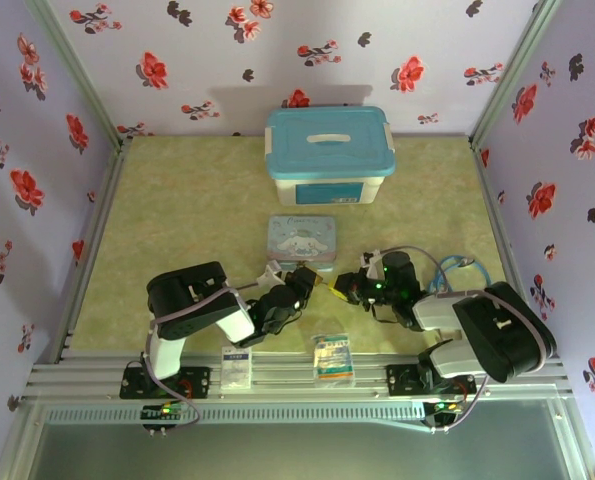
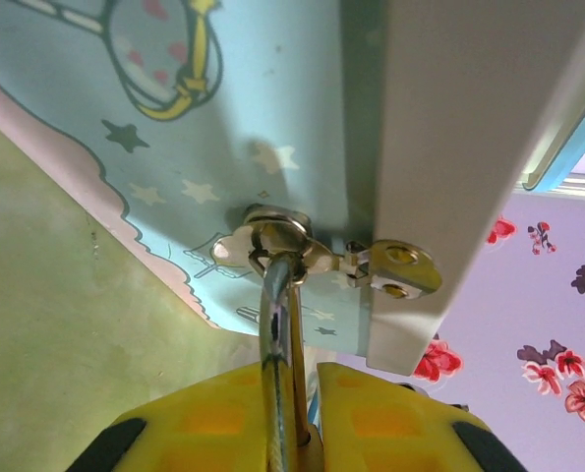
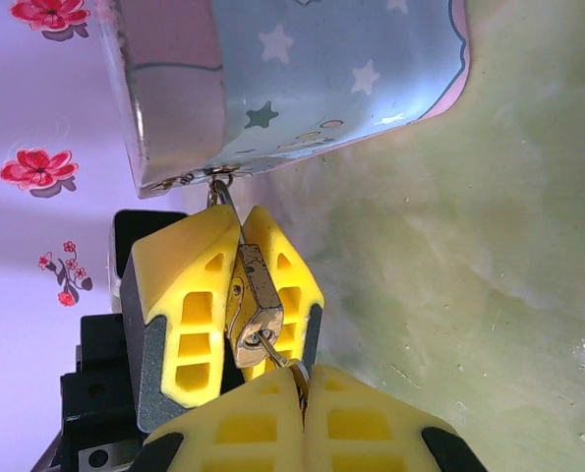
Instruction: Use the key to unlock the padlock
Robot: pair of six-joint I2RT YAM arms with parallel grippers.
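Observation:
The brass padlock [image 3: 256, 295] sits pinched between the yellow fingers [image 3: 189, 305] of my left gripper [image 1: 299, 285], which is shut on its body. Its silver shackle [image 2: 277, 315] runs up through the hasp [image 2: 272, 246] of the cartoon tin [image 1: 301, 240]. My right gripper [image 3: 302, 379] is shut on the small silvery key [image 3: 277, 351], and the key's tip is in the keyhole on the padlock's bottom face. Seen from above, the two grippers meet nose to nose just in front of the tin, with the right gripper [image 1: 345, 287] facing left. In the left wrist view the left gripper [image 2: 307, 379] hides most of the padlock body.
A white box with a blue lid [image 1: 329, 155] stands behind the tin. Two flat printed packets [image 1: 237, 365] [image 1: 332, 358] lie by the near rail. Floral walls close in the left, right and back sides.

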